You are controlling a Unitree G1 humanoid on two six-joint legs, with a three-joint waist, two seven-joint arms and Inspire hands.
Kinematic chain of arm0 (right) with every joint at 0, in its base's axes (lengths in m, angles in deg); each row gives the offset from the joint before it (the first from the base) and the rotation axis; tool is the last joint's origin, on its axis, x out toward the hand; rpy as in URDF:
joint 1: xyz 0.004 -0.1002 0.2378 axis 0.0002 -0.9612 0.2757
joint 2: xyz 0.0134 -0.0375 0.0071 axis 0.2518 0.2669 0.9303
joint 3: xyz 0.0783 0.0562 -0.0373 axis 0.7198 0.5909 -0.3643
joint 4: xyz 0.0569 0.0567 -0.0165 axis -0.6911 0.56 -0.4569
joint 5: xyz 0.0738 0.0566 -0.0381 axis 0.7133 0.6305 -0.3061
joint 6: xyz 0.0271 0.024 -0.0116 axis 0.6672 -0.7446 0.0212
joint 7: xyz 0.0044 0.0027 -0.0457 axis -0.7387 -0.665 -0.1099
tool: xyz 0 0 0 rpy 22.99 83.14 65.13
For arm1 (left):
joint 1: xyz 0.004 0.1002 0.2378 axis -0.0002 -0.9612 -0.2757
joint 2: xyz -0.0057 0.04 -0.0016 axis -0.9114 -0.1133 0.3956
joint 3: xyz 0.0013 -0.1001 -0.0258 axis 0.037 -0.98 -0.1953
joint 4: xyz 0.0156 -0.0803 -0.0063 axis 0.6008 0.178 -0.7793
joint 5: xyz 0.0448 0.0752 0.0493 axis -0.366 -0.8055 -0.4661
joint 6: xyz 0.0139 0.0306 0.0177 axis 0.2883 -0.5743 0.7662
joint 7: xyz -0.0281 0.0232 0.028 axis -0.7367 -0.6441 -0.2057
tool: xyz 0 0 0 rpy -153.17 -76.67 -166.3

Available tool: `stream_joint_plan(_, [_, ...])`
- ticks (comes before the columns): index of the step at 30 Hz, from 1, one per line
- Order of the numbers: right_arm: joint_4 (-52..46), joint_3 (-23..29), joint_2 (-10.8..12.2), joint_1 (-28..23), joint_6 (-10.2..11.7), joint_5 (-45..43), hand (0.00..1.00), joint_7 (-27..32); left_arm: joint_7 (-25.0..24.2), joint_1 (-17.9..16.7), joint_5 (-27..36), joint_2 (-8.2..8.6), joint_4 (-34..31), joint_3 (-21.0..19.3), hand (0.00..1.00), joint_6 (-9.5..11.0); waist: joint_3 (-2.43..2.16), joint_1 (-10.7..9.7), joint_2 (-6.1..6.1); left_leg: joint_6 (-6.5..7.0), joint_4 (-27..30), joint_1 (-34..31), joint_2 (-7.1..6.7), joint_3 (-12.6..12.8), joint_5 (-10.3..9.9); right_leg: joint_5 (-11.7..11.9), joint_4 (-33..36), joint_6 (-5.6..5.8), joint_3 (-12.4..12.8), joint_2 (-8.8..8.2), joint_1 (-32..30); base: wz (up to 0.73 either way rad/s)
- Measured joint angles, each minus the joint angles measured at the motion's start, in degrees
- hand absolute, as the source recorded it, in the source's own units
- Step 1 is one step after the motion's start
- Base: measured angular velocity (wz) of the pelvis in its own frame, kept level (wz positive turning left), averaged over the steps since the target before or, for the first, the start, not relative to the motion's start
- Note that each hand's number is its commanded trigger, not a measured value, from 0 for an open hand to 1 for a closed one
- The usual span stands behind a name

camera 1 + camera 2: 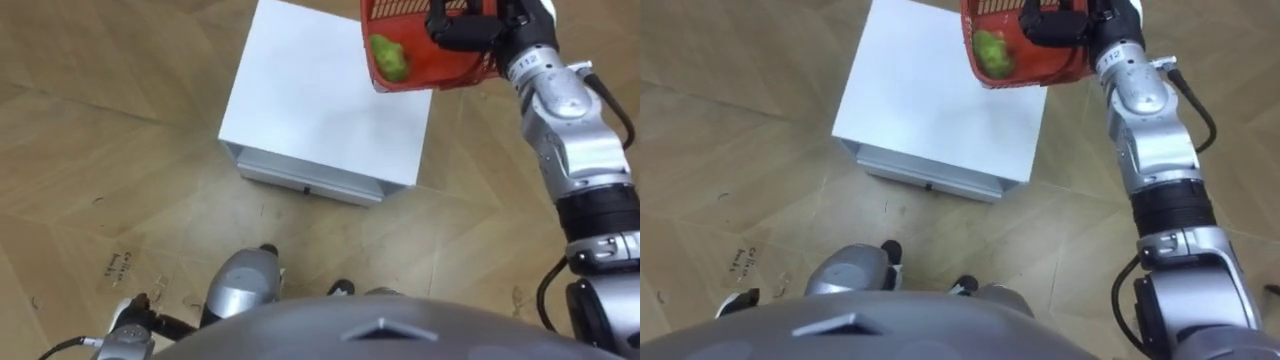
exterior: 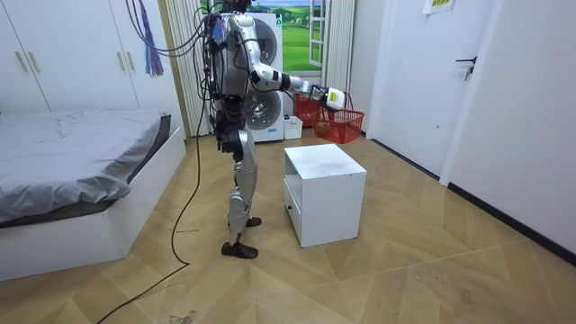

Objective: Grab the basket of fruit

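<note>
Fingers (image 1: pixel 447 32) around fruit basket (image 1: pixel 432 70) (right hand (image 1: pixel 478 27))

At upper right we see a red basket (image 1: pixel 430 72) with a green fruit (image 1: pixel 390 58); centre, a white cabinet (image 1: pixel 310 100); all around, a tan herringbone floor (image 1: pixel 100 130).

A white counter (image 1: pixel 320 100) is standing on the wooden floor (image 1: pixel 100 150), with a grey bed (image 2: pixel 72 153) lying well apart and a washing machine (image 2: pixel 274 112) sitting beyond.

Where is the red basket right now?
The basket is in the robot's right hand, held above the far right corner of the white table, at the top of the eye views. A green fruit lies inside it.
</note>
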Motion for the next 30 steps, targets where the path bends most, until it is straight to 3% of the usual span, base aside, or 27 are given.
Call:
stream_joint_plan(6, [7.86,-3.89,1.45,2.97,-0.46,-1.01,1.0,0.07,0.27,-0.01,-0.02,-0.28,-0.1,1.43,0.0,-0.08,0.18,0.63,0.27,0.05,0.38,-0.85,-0.07,-0.72,-0.03,0.0,-0.15,0.01,-1.64,-0.04,0.05,0.14])
stream_joint_plan(9, [11.04,-5.22,1.82,3.5,-0.52,-0.71,1.0,-0.6,-0.62,0.24,-0.02,-0.2,-0.47,3.32,0.0,0.01,0.91,0.81,1.41,0.25,1.6,-1.99,-0.25,-1.35,-0.33,0.0,-0.13,0.02,-2.8,-0.14,-0.12,0.12])
stream_joint_plan(11, [12.82,-5.47,1.92,3.62,-0.51,-0.83,1.0,-0.93,-1.3,0.71,-0.09,-0.24,-0.3,3.34,0.0,0.02,0.86,1.83,1.92,0.31,2.23,-3.4,-0.31,-1.3,-0.47,-0.05,0.09,0.1,-2.92,-0.22,-1.31,0.0])
stream_joint_plan(15, [14.69,-5.4,1.9,3.63,-0.5,-0.78,1.0,-1.16,-2.25,0.69,-0.1,-0.12,0.59,3.34,0.0,0.05,0.73,1.87,2.7,0.7,4.08,-5.34,-0.6,-1.38,-0.73,-0.22,1.73,0.38,-2.77,-0.73,-2.86,0.05])
stream_joint_plan(18, [15.03,-5.23,2.16,3.59,-0.5,-1.09,1.0,-1.8,-3.4,0.27,-0.14,0.12,1.67,3.73,0.0,0.28,0.64,2.27,2.86,1.64,4.45,-6.32,-0.62,1.06,-1.33,-0.31,4.54,0.56,-1.19,-1.76,-5.34,-0.25])
stream_joint_plan(19, [15.19,-5.09,2.6,3.44,-0.51,-1.29,1.0,-2.44,-4.0,0.04,-0.14,0.19,2.36,3.74,0.0,0.53,0.65,2.27,2.9,2.29,4.87,-6.48,-0.76,2.1,-1.85,-0.73,6.95,1.27,-0.85,-2.64,-6.24,-0.2])
stream_joint_plan(20, [15.21,-5.06,2.85,3.09,-0.52,-1.73,1.0,-2.98,-4.41,0.03,-0.13,0.3,3.36,3.76,0.0,0.92,0.55,1.7,3.12,3.28,5.8,-6.28,-0.96,2.45,-2.87,-1.55,12.53,2.52,-0.82,-4.63,-7.89,-0.1])
stream_joint_plan(22, [15.66,-5.23,2.85,2.37,-0.51,-2.19,1.0,-3.11,-5.09,0.02,-0.04,0.17,3.71,4.21,0.0,1.06,0.5,1.71,3.09,3.95,7.31,-4.78,-1.99,3.27,-4.07,-1.36,22.05,2.53,0.72,-7.66,-10.95,-0.11])
stream_joint_plan(23, [16.18,-5.77,2.93,2.34,-0.51,-2.6,1.0,-3.23,-5.2,-0.16,0.24,0.11,3.82,4.61,0.0,1.39,0.5,1.96,3.28,4.57,8.39,-3.73,-2.38,4.0,-5.13,-0.24,27.23,1.85,2.33,-8.94,-12.56,-0.25])
stream_joint_plan(24, [16.18,-5.91,3.01,2.34,-0.51,-3.01,1.0,-3.36,-5.19,-0.11,0.38,0.07,3.78,4.82,0.0,1.63,0.49,1.97,3.51,4.84,8.89,-3.46,-2.44,4.11,-5.52,0.59,29.08,1.64,3.14,-9.3,-13.27,-0.2])
stream_joint_plan(25, [16.18,-5.97,3.14,2.35,-0.4,-3.92,1.0,-3.66,-5.23,0.19,0.44,0.02,3.72,4.83,0.0,2.37,0.44,1.79,4.35,5.29,10.22,-3.25,-2.39,3.65,-6.26,2.34,31.43,1.51,4.47,-9.24,-14.33,0.0])
stream_joint_plan(26, [16.17,-5.91,3.21,2.35,-0.3,-4.71,1.0,-3.65,-5.19,0.76,0.44,-0.25,3.36,4.86,0.0,3.06,0.73,1.42,5.17,5.64,10.83,-3.21,-2.53,2.72,-6.55,2.55,31.71,1.91,5.4,-8.86,-15.34,0.06])
stream_joint_plan(27, [16.17,-5.86,3.18,2.41,-0.25,-5.0,1.0,-3.66,-5.11,1.28,0.44,-0.5,3.0,5.05,0.0,3.33,0.67,1.03,5.16,5.75,10.96,-3.44,-2.53,2.43,-6.58,1.93,30.91,2.17,5.55,-8.37,-15.75,0.17])
stream_joint_plan(29, [16.19,-5.83,3.02,2.53,-0.12,-5.34,1.0,-3.65,-4.93,2.72,0.53,-1.55,1.24,7.02,0.0,3.91,0.65,-0.25,5.46,6.03,11.2,-4.25,-2.35,0.89,-6.41,-0.16,21.63,2.45,7.0,-4.49,-16.0,0.35])
stream_joint_plan(30, [16.22,-5.85,3.0,2.41,-0.12,-5.34,1.0,-3.66,-4.89,2.9,0.52,-1.69,0.77,7.4,0.0,4.0,0.62,-0.19,5.42,6.06,11.24,-4.19,-2.47,0.84,-6.4,-0.05,18.84,2.29,7.53,-3.65,-15.91,0.29])
